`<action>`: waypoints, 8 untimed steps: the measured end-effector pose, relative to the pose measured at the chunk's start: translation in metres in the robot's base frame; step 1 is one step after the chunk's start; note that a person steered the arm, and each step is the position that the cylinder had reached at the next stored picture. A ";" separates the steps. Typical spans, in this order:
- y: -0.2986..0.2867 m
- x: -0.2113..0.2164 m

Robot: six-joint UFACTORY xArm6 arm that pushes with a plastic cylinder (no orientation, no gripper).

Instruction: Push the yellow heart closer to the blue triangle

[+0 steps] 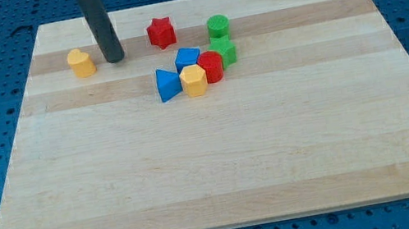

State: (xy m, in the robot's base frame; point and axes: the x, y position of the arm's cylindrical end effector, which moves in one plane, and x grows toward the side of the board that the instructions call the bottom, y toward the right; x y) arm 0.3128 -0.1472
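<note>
1. Camera view, layout. The pale wooden counter (222, 170) lies on a blue perforated base. The small yellow heart-shaped plastic block (81, 62) sits alone near the view's top left. The blue triangular plastic block (167, 84) lies well apart from it, toward the view's right and lower, at the left edge of a cluster.

2. Camera view, rod. My tip (115, 60) rests on the counter just beside the yellow heart, on its right, between the heart and the cluster. No pincer is fitted to this arm, so there is no wide, narrow or holding state to record.

3. Cluster. A yellow hexagonal block (194, 80) touches the blue triangle on its right. A red rounded block (211, 67), a second blue block (186, 57) and two green blocks (219, 26) (225, 51) crowd close behind. A red star-shaped block (161, 32) stands apart, above.

4. Risk: my tip is on the wrong side. Any leftward motion would drive the heart away from the triangle, toward the counter's left edge.

5. Risk: circling to the heart's left side could clip it and spin it off line.

6. Risk: an off-centre push would likely let the rounded heart slip past my tip.

7. Risk: overshoot would ram the triangle and scatter the cluster.
</note>
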 end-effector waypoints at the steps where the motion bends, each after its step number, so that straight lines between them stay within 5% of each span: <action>1: -0.024 -0.016; 4: -0.106 -0.024; 8: 0.000 0.023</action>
State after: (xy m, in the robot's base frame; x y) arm 0.3359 -0.1470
